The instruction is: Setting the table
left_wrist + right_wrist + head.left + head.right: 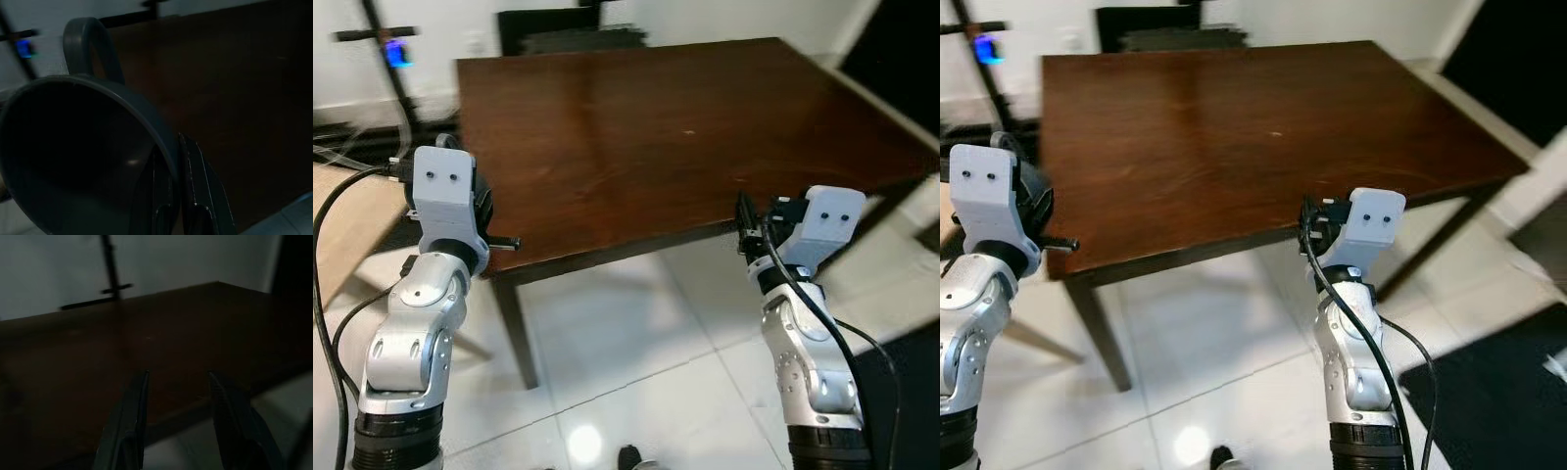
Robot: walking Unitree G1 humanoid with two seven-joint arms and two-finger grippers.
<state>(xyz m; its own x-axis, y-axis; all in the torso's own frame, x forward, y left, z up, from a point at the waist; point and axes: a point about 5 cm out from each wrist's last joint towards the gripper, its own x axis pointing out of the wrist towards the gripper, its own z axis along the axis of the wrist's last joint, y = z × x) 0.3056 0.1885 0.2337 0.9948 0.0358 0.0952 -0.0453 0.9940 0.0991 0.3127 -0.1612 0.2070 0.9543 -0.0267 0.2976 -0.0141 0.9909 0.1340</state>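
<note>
Dark wooden table sits right in front of the robot, top bare. Step in hand looks like bringing the first item to it: the grey mug is carried in the left gripper, fingers clamped over its rim, handle up, held at the table's near left corner. Next move likely calls for lifting the mug over the edge and setting it upright on the wood, well in from the edge. Right gripper hovers at the near edge, fingers spread, holding nothing. A dark chair stands behind the far side, a black stand off left, white tile floor below. Nothing blocks the tabletop; the corner itself is the only thing to clear.
</note>
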